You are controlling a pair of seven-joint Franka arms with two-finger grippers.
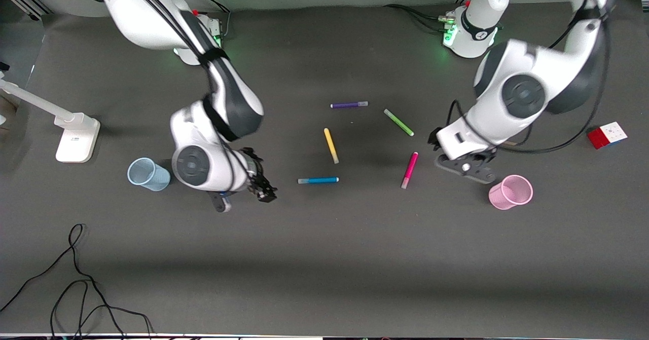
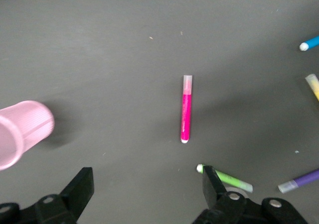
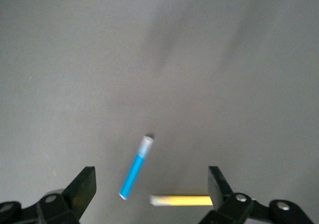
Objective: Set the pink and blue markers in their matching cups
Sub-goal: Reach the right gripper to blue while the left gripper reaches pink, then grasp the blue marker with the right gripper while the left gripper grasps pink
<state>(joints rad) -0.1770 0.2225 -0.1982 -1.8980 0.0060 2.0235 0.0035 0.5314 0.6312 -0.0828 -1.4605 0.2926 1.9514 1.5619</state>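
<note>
Two pincers hang over the table (image 1: pixel 324 259), both spread wide and holding nothing. The left pincer (image 1: pixel 464 170) is beside the pink cup (image 1: pixel 511 192), which stands upright toward the left arm's end; the pink marker (image 1: pixel 409 170) lies flat just next to this pincer, toward the table's middle, with bare table between them. The right pincer (image 1: pixel 246 195) hangs between the blue cup (image 1: pixel 148 174), upright at the right arm's end, and the blue marker (image 1: pixel 318 180), which lies flat with nothing in the way. Farther from the front camera lie a yellow marker (image 1: pixel 331 145), a green marker (image 1: pixel 398 122) and a purple marker (image 1: pixel 349 105).
</note>
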